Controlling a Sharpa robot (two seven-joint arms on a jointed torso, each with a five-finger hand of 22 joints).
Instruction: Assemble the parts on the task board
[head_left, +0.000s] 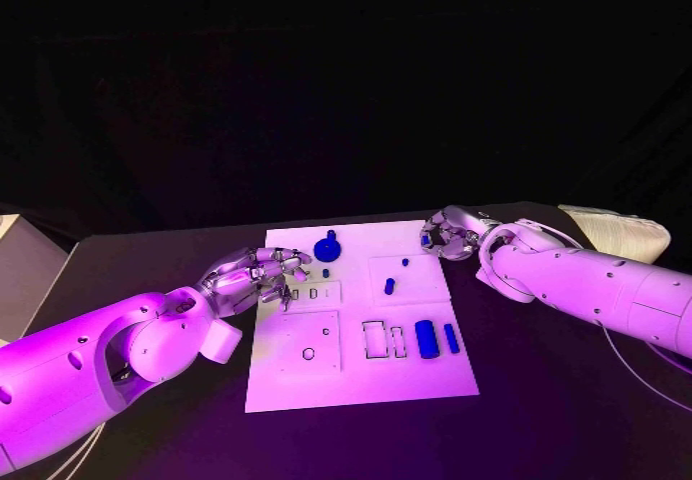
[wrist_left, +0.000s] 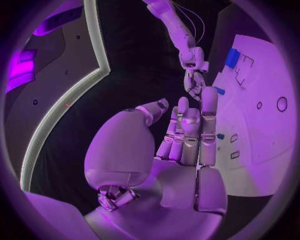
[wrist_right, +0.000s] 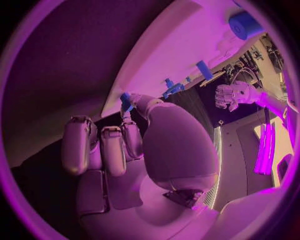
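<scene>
Blue parts (head_left: 427, 338) flat on white task board (head_left: 361, 385)

Robotics laboratory test bench. A black table (head_left: 562, 400) stands before a black backdrop (head_left: 346, 100) that closes off the far side of the scene. A white task board (head_left: 361, 380) with cut-out recesses lies at the table's middle and carries small blue parts (head_left: 427, 338), laid out as for a bench trial. Two white robot arms reach in from left and right, each ending in a silver many-fingered hand.
</scene>
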